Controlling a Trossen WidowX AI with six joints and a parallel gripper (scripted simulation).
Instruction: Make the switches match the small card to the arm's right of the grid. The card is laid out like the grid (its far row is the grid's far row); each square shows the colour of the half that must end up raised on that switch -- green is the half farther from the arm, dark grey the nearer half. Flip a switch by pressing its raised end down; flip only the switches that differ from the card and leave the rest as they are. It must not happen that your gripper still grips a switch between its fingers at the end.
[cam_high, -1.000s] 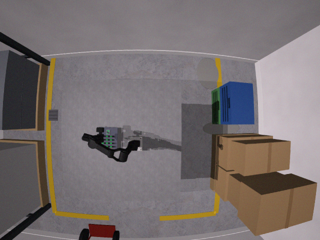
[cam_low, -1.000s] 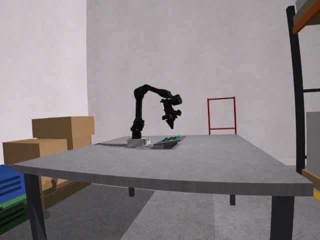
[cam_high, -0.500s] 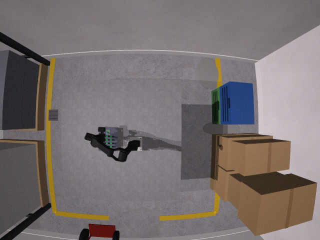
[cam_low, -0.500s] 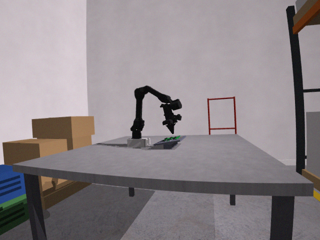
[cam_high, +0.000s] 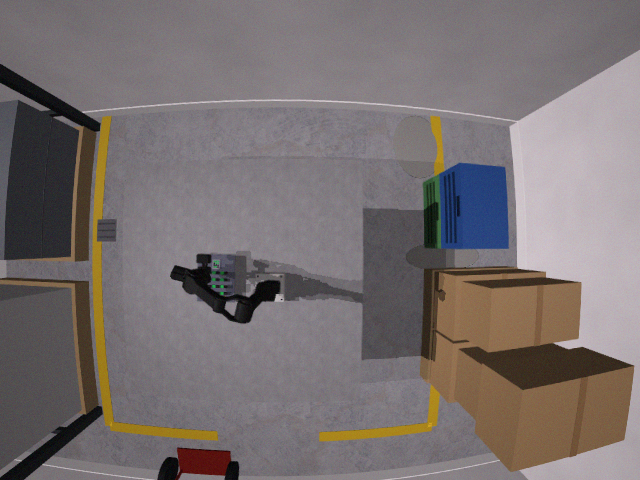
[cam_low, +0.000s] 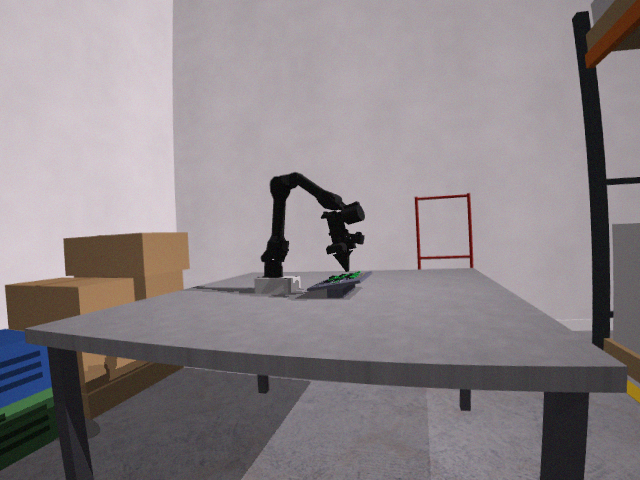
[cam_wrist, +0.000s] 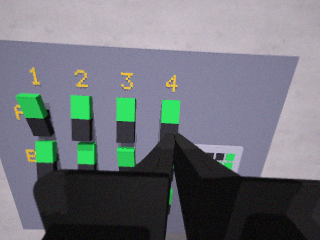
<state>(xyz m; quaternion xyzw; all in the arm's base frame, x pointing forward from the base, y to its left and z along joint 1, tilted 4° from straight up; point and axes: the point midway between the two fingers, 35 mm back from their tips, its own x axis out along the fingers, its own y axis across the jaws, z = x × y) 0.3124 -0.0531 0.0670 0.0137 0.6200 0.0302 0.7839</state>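
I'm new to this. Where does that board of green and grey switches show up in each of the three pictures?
Top: the switch board is small, left of centre, half hidden under the black arm.
Exterior: it lies on the table just right of the arm's base, under the shut hand.
Wrist: it fills the picture, numbers 1 to 4 above its switches.
Shared landmark: the black hand itself, poised over the board.

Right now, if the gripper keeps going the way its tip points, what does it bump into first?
Probably the switch under number 4 in the far row: the shut gripper has its tip at that switch's dark near half. How high it hovers is hard to judge.
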